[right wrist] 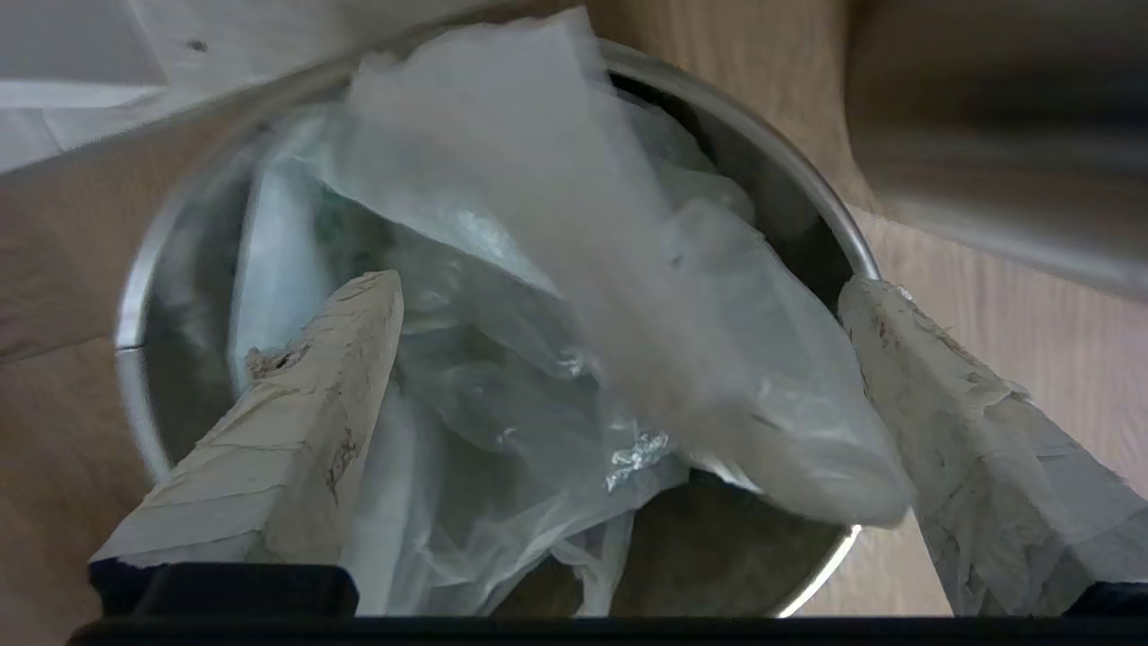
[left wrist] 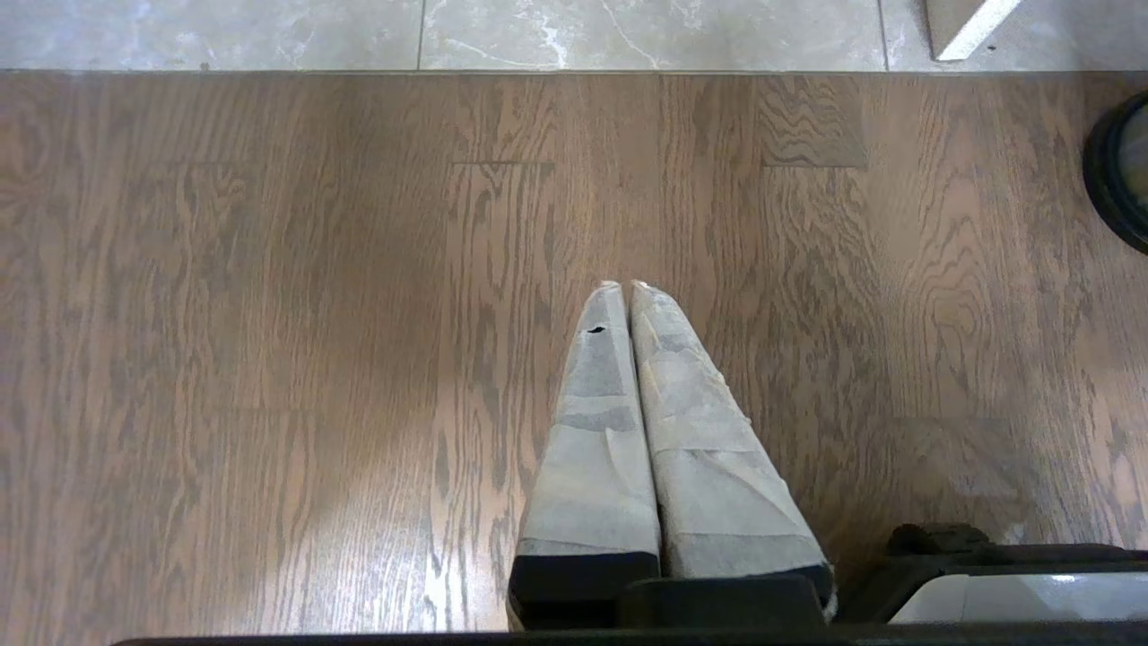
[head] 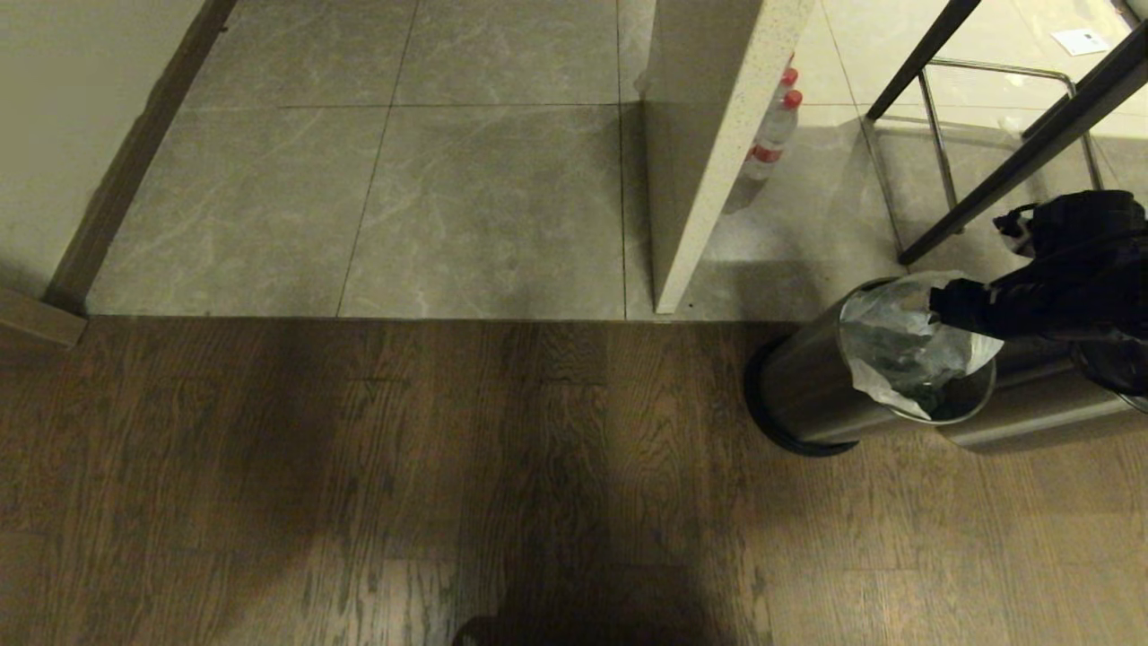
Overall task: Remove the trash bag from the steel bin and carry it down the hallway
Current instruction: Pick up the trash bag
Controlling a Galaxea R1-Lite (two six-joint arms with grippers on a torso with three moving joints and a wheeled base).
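Reaching: the right gripper is hanging over the mouth of the steel bin with its two fingers spread wide, one on each side of the trash bag, and it is not holding anything yet.
Bag place: the trash bag is sitting inside the bin, at the right side of the scene, with its crumpled top sticking up above the rim.
Bin place: the bin is standing on the wood floor, just near the edge of the grey tile floor.
Done so far: as I judge it, only the approach is made; the bag is not gripped and not lifted.
Left to do: closing on the plastic, pulling it out of the bin, then carrying it over the tiles down the hallway.
Left gripper: it is resting idle above the wood floor, on the left of the bin, with its fingers pressed together and holding nothing.
Count of bags: one.
Count of bins: one round bin, and one more steel body is lying just beside it on the right.
Count of bottles: three red caps are showing behind the white panel, at bottles.
Count of grippers: two.
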